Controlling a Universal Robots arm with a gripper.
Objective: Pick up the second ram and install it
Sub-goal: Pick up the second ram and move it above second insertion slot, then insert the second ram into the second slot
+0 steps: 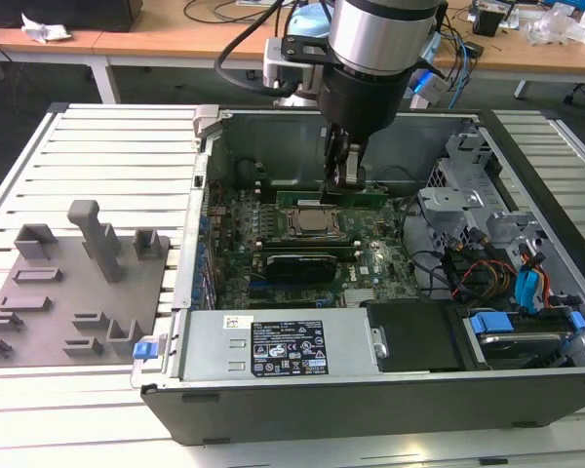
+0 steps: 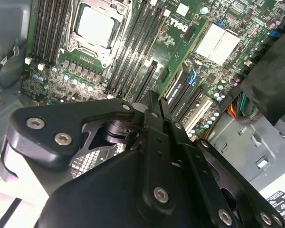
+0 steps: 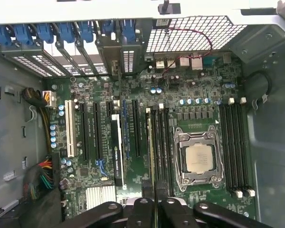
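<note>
Second ram (image 1: 302, 196) — thin, long green strip — clamped in gripper (image 1: 344, 183), twelve o'clock of CPU socket (image 1: 312, 222), exterior view.

Wording legible enough to note: DELL. Black sticker (image 1: 288, 348), white print, on grey metal cover (image 1: 205, 346); small white label (image 1: 238, 323) beside it; white logo lettering (image 2: 178, 26) on green motherboard (image 2: 173, 53).

Matt green circuit-board second ram (image 1: 307, 196), matt black metal fingers (image 2: 167, 124)
</note>
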